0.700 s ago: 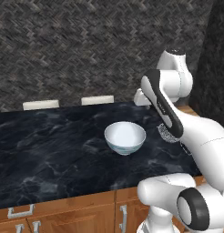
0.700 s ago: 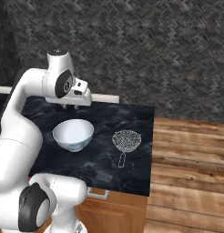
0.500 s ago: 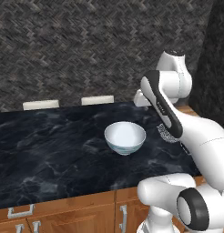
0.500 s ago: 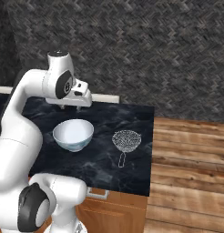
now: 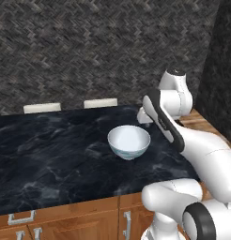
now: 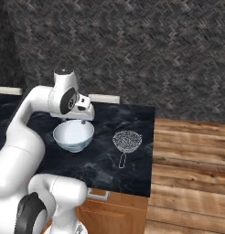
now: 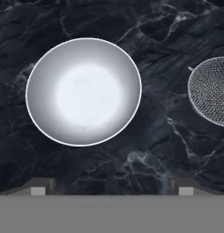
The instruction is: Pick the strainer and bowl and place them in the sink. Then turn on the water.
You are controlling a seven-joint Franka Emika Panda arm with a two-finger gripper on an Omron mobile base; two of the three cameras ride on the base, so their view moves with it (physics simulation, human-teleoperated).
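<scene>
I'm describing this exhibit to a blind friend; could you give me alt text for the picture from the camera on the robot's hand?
Looking straight down on a black marble counter, a round white bowl sits empty at centre left, with a silver wire-mesh strainer lying apart from it at the right edge. The two grey fingertips of the open end effector peek up at the bottom, touching neither.

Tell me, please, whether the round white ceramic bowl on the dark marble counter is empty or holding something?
Empty. The hand view looks straight down into the round white ceramic bowl and shows only its bare, smooth inside.
</scene>
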